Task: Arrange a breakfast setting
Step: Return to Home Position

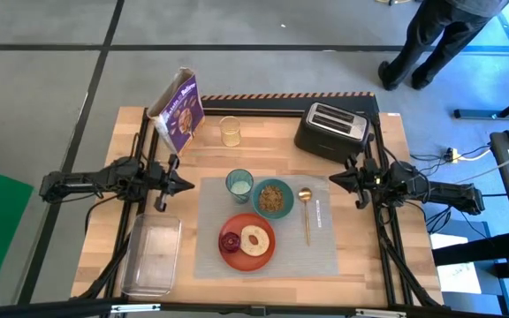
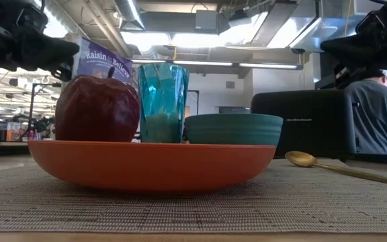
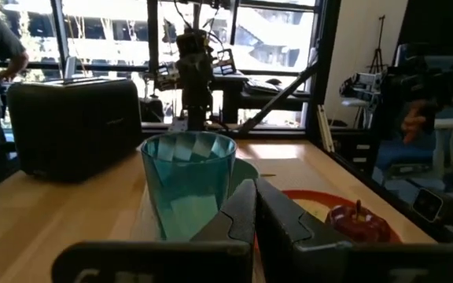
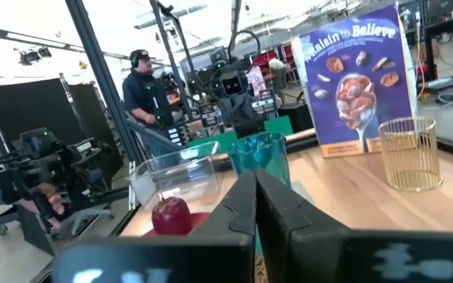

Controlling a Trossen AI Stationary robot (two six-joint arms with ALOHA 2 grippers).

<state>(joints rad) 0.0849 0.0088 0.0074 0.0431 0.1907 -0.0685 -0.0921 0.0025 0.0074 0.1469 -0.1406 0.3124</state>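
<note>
Grey woven placemat [image 1: 325, 252] on a pale wood surface [image 1: 263, 150]. The plate [image 1: 246, 262] is orange, the fruit [image 1: 231, 242] dark red, the bowl [image 1: 255, 201] and faceted cup [image 1: 239, 184] teal, the spoon [image 1: 306, 212] gold, the toaster [image 1: 332, 128] black, and the cereal box [image 1: 182, 113] purple.

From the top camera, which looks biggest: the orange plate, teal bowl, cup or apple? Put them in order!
1. orange plate
2. teal bowl
3. cup and apple: nearly alike, too close to rank.

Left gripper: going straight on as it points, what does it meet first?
Most likely the teal cup, straight ahead of the left gripper, fingers shut; its height against the rim is hard to judge.
</note>
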